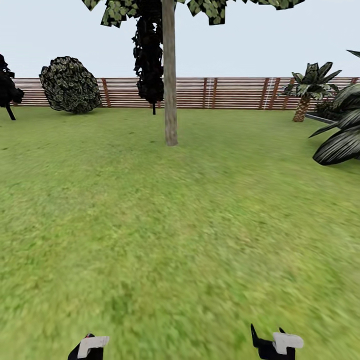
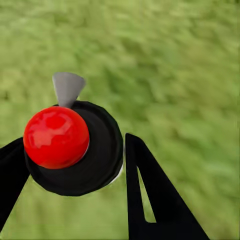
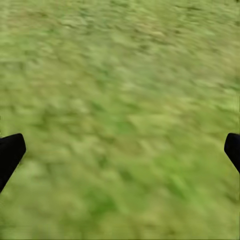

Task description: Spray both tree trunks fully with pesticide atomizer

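- My left tool is clamped on the pesticide atomizer, its red cap facing my wrist camera.
- My right tool is spread wide with nothing in it, over grass.
- The tree trunk stands well ahead across the lawn.
- I judge this the approach; next I must drive close and aim the nozzle at the trunk.
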Available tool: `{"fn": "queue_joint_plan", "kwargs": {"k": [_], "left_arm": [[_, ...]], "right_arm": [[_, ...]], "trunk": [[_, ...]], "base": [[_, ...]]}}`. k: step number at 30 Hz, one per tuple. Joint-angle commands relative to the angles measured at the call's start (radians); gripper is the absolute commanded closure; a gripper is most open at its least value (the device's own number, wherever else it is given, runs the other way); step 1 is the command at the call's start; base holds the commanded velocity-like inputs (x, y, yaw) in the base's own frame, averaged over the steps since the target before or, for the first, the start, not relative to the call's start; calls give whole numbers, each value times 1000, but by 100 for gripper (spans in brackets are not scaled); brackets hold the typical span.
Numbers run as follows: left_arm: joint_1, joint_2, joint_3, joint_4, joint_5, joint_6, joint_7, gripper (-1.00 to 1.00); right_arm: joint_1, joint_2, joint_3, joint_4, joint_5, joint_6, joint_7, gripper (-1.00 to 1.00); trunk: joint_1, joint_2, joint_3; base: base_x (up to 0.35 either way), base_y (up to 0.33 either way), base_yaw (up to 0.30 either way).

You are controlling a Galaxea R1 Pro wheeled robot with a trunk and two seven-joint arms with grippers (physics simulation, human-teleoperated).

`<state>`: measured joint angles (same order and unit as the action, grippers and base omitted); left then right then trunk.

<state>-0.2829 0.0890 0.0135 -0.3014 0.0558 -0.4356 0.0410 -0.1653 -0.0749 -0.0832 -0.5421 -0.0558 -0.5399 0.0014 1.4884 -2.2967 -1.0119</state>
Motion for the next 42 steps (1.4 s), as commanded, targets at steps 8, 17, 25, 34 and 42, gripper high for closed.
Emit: {"fn": "queue_joint_plan", "kwargs": {"k": [8, 17, 25, 34, 42], "left_arm": [[0, 0, -2, 1, 6, -3, 0, 100], [0, 0, -1, 0, 6, -3, 0, 100], [-1, 0, -1, -1, 6, -3, 0, 100], [-1, 0, 0, -1, 6, -2, 0, 100], [0, 0, 32, 0, 5, -3, -1, 100]], "right_arm": [[0, 0, 2, 0, -6, -3, 0, -100], [0, 0, 0, 1, -5, -3, 0, -100], [0, -1, -1, -1, -7, -3, -1, -100], [0, -2, -1, 0, -6, -3, 0, -100], [0, -2, -1, 1, -6, -3, -2, -100]], "trunk": [[0, 0, -1], [0, 0, -1], [0, 0, -1], [0, 0, -1], [0, 0, -1]], "base": [[312, 107, 0], [312, 107, 0], [314, 106, 0], [327, 63, 0], [336, 2, 0]]}}
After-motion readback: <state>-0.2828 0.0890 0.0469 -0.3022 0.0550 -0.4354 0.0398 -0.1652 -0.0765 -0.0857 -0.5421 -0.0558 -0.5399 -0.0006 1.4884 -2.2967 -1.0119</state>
